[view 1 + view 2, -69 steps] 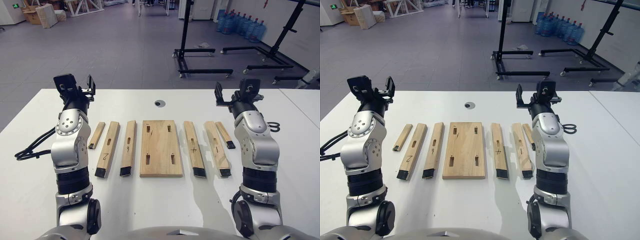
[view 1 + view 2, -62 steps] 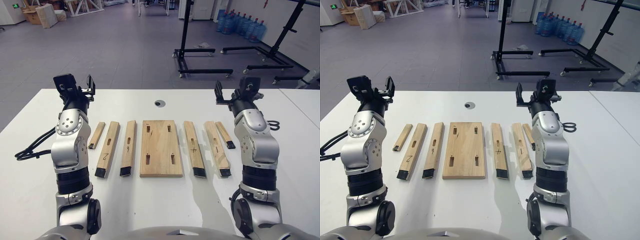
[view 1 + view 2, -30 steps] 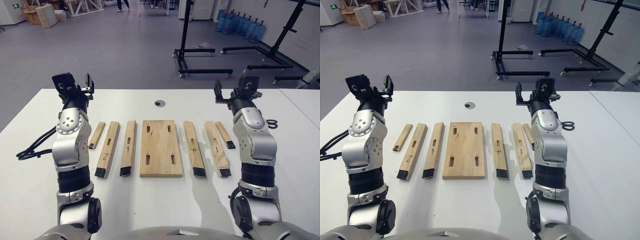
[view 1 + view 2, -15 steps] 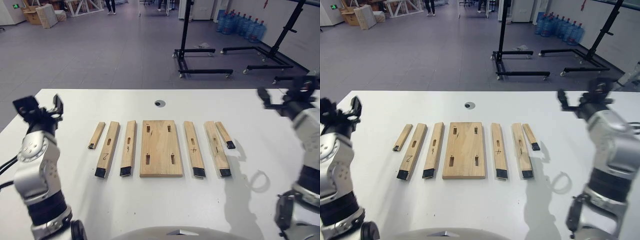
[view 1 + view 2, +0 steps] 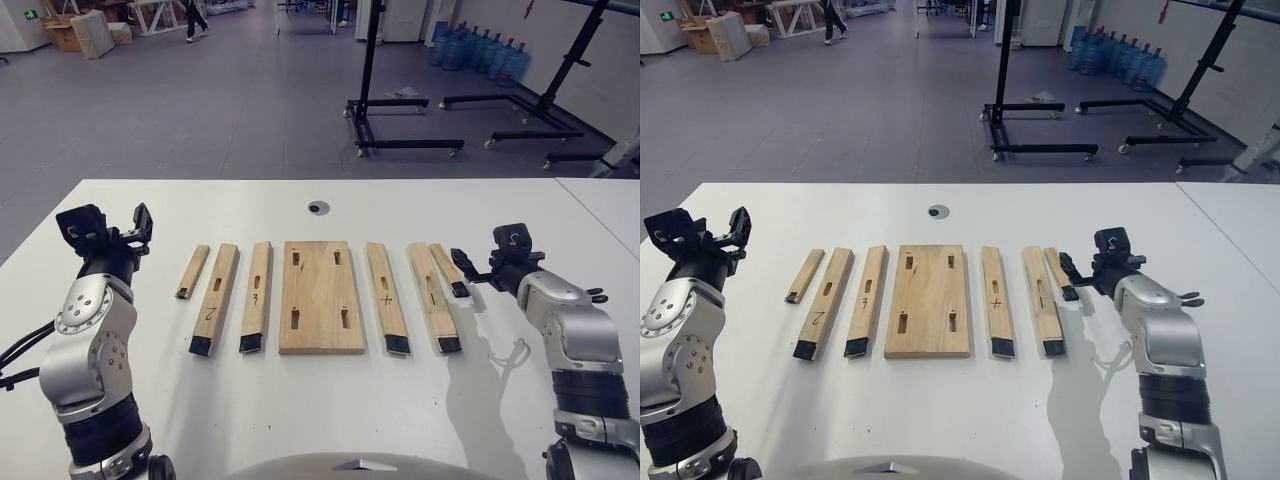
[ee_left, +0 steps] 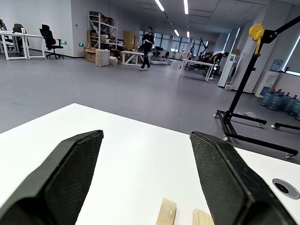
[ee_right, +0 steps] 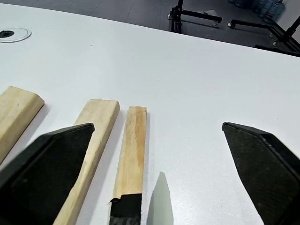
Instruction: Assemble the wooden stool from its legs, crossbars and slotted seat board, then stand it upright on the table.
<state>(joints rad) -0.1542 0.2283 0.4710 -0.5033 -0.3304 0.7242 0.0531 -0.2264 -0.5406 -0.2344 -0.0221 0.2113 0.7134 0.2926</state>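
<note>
Slotted seat board of pale wood [image 5: 321,297] lies flat mid-frame on the white bench [image 5: 330,410]. Three loose pale wooden sticks [image 5: 256,309] lie on either side of it, every long axis running bottom to top of the frame. Nothing is joined yet. At right centre the right claw [image 5: 466,270] hangs wide open and empty, just beside the short black-tipped wooden crossbar [image 5: 446,266], which lies toward mid-frame from its tips. That arm looks best placed for it. At left centre the left claw [image 5: 108,220] gapes empty too, well apart from the sticks.
</note>
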